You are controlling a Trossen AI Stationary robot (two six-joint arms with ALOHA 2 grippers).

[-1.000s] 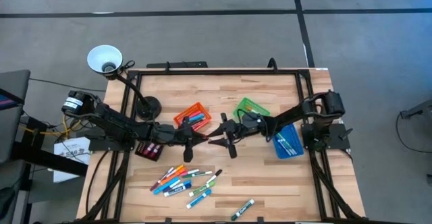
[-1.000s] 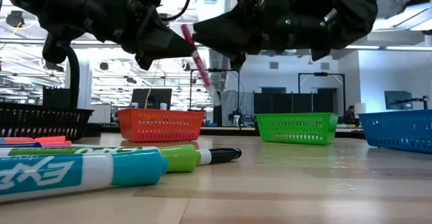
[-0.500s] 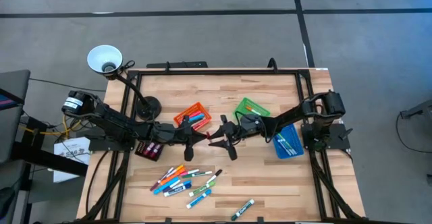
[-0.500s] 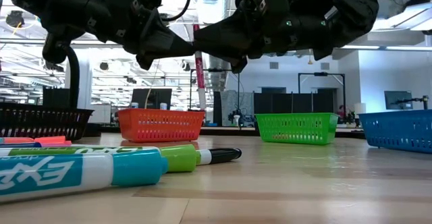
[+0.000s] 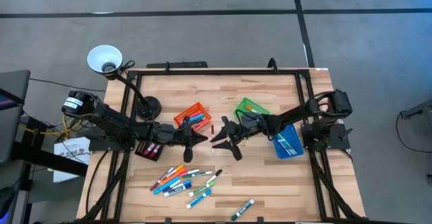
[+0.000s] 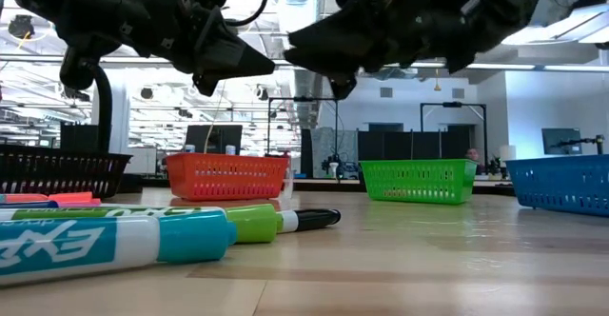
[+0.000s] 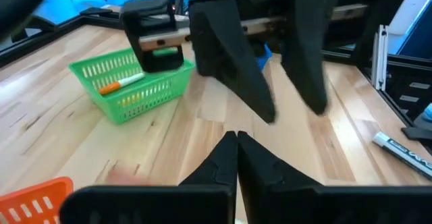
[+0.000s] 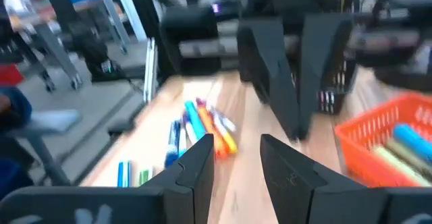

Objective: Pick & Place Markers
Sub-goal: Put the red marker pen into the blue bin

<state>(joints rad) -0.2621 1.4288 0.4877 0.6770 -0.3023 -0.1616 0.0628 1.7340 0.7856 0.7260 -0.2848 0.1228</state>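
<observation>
Fingers (image 7: pixel 219 163) of the left gripper (image 5: pixel 200 139) pressed flat together, gripping nothing, above mid-table. Facing it tip to tip, just to the right, the right gripper (image 5: pixel 219 142), fingers (image 8: pixel 196 158) parted by a narrow gap with nothing between. Small red stick (image 5: pixel 211 127), probably a marker, just beyond the two tips; cannot tell whether lying or touching. Most markers (image 5: pixel 182 180) heaped at near left, one more (image 5: pixel 241 209) apart at the near edge. Others in the orange bin (image 5: pixel 191 116), green bin (image 5: pixel 251 109), blue bin (image 5: pixel 287 141) and black bin (image 5: pixel 148 150).
</observation>
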